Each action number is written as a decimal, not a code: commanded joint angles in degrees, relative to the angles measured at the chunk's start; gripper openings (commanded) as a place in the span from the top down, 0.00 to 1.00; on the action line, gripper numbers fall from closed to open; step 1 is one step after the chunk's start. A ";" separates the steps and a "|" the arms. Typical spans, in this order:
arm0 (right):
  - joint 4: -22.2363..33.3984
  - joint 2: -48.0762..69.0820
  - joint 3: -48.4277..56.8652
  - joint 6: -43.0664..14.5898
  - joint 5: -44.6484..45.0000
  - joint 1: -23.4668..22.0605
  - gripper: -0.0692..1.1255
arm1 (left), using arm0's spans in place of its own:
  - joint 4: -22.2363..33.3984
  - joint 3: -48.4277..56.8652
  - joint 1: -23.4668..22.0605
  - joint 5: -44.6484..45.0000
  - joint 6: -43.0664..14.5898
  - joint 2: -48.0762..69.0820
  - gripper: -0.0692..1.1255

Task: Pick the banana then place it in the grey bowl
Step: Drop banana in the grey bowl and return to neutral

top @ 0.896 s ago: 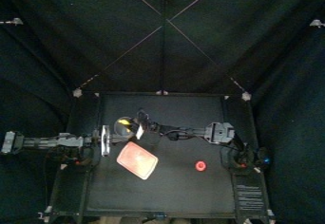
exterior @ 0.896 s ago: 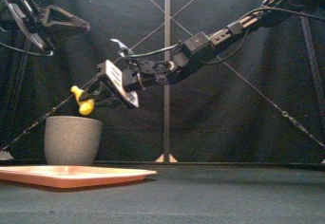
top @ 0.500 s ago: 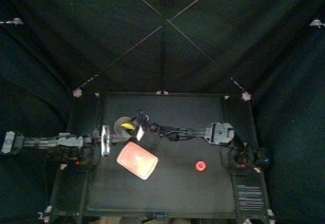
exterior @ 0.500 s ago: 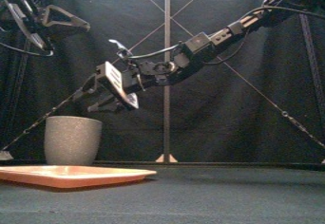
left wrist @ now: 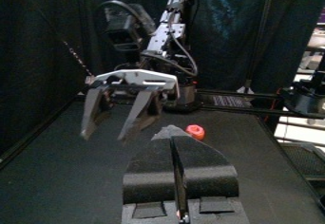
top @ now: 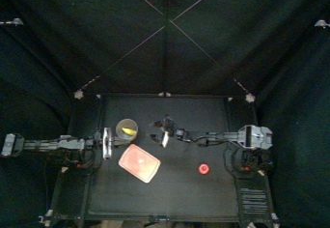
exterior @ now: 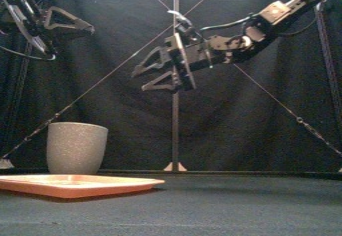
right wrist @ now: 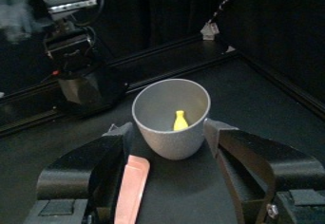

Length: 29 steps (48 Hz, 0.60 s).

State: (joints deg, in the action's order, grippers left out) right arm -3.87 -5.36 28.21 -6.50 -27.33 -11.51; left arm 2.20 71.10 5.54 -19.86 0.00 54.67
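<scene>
The yellow banana [right wrist: 180,120] lies inside the tall grey speckled cup [top: 126,128], which stands upright at the table's left back [exterior: 76,147]. My right gripper [exterior: 160,75] hangs open and empty, high above the table and to the right of the cup [right wrist: 174,123]; in the top view the right gripper [top: 161,130] sits just beside the cup. My left gripper [top: 99,143] rests shut at the table's left edge, raised and apart from the cup. The left wrist view shows the left gripper [left wrist: 174,166] with jaws pressed together and the right gripper [left wrist: 121,100] spread ahead of it.
A flat pink tray [top: 139,161] lies in front of the cup, about midway between the table's front and back edges. A small red round toy [top: 203,168] sits on the table's right half, also seen as the red toy [left wrist: 195,130] in the left wrist view.
My right gripper let go of the banana, which dropped into the grey cup. The right gripper then drew back to the right and upward, open. The left arm has not moved.
</scene>
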 commanded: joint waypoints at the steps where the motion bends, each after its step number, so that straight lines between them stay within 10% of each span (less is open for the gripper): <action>1: 0.26 7.03 5.89 0.35 -3.43 1.14 0.16 | -0.09 -0.70 0.44 -0.53 -0.09 -0.26 0.88; 29: 4.75 18.63 19.78 -0.09 -9.05 5.63 0.16 | 0.00 -0.35 1.32 1.32 0.00 -0.26 0.88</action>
State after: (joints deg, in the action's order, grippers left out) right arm 0.97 11.16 48.16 -6.42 -35.86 -5.98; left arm 2.20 71.54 6.86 -18.72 0.00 54.67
